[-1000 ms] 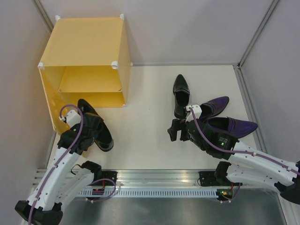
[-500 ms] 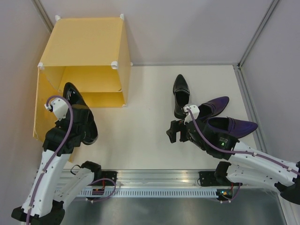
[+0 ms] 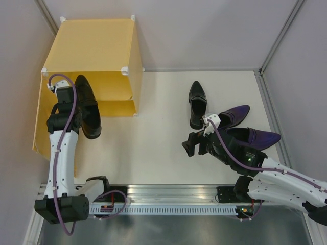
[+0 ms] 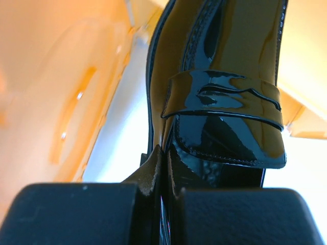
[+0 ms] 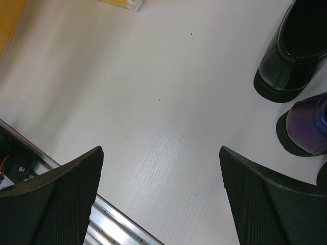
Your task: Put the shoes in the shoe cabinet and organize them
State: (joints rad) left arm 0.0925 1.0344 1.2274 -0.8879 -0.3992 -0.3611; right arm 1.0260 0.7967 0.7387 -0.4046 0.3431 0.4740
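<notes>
My left gripper [image 4: 162, 171], clamped on the black loafer [image 3: 88, 104], has swung it up off the table to the shoe cabinet [image 3: 92, 46]'s mouth, so I judge sliding it in comes next. My right gripper [image 5: 159, 153] hangs spread open.

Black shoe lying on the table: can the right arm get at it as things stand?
Probably yes. The right gripper is open and empty close by the black shoe, with only bare table between them.

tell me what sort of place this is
Most likely a robot lab test cell, not a home: the left arm and right arm are mounted on an aluminium rail, and plain grey panels wall in the white table.
</notes>
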